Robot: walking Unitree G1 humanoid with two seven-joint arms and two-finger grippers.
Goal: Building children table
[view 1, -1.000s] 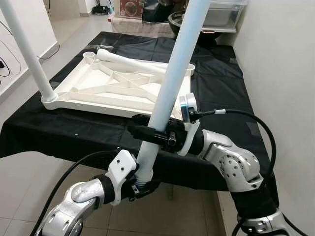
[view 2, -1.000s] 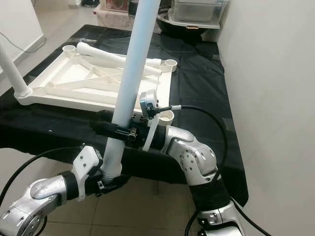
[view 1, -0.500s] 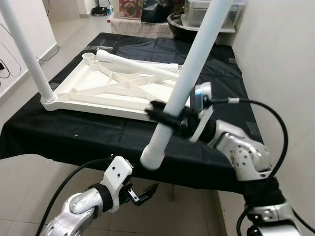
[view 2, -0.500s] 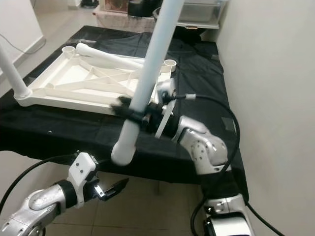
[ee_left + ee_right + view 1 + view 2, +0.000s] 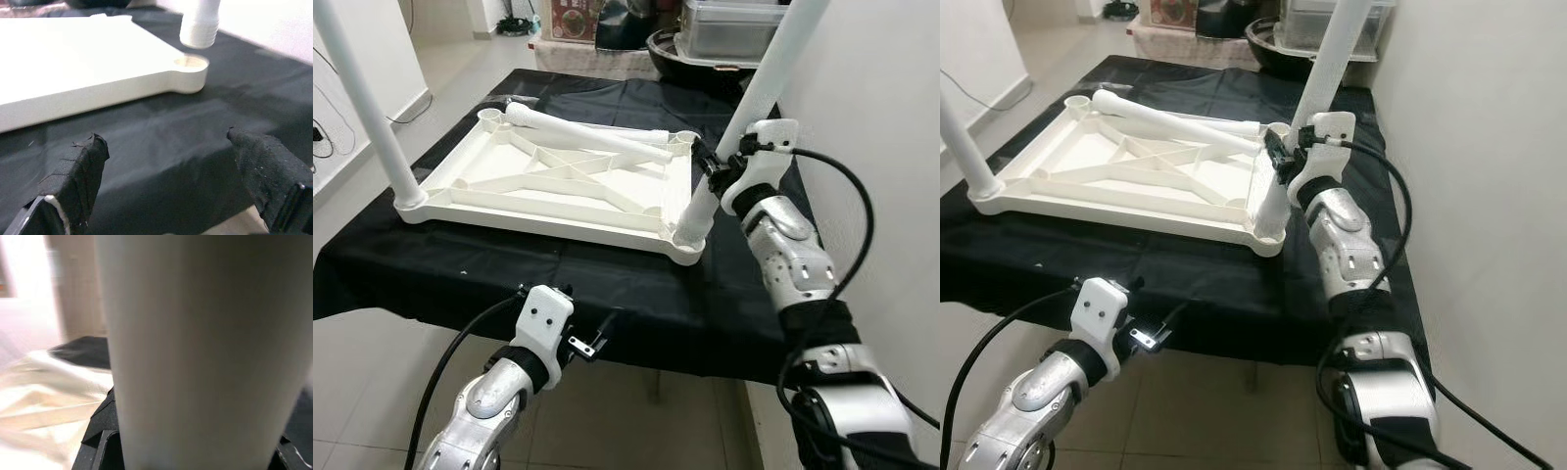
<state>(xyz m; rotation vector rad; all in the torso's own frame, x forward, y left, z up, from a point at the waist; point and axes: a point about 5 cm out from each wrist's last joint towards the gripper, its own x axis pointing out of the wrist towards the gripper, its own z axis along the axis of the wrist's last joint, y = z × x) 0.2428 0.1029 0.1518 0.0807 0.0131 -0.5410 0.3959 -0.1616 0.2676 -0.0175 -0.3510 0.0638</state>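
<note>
A white children's tabletop [image 5: 538,217] lies upside down on a black-covered table. One white leg [image 5: 362,98] stands in its near left corner, and a loose leg [image 5: 587,137] lies across its far side. My right gripper [image 5: 713,171] is shut on a third leg [image 5: 769,69], which is tilted. That leg's threaded end [image 5: 199,24] hangs just above the near right corner socket [image 5: 190,62]. My left gripper [image 5: 592,343] is open and holds nothing, low in front of the table's edge, facing that corner.
The black cloth [image 5: 460,279] hangs over the table's front edge. A white wall [image 5: 881,117] stands close on the right. A clear plastic bin [image 5: 729,24] and a dark bowl [image 5: 668,44] stand past the far end. Tiled floor lies on the left.
My left gripper let go of the leg's lower end and stayed in front of the table edge. My right gripper carried the leg forward and right to the near right corner socket.
</note>
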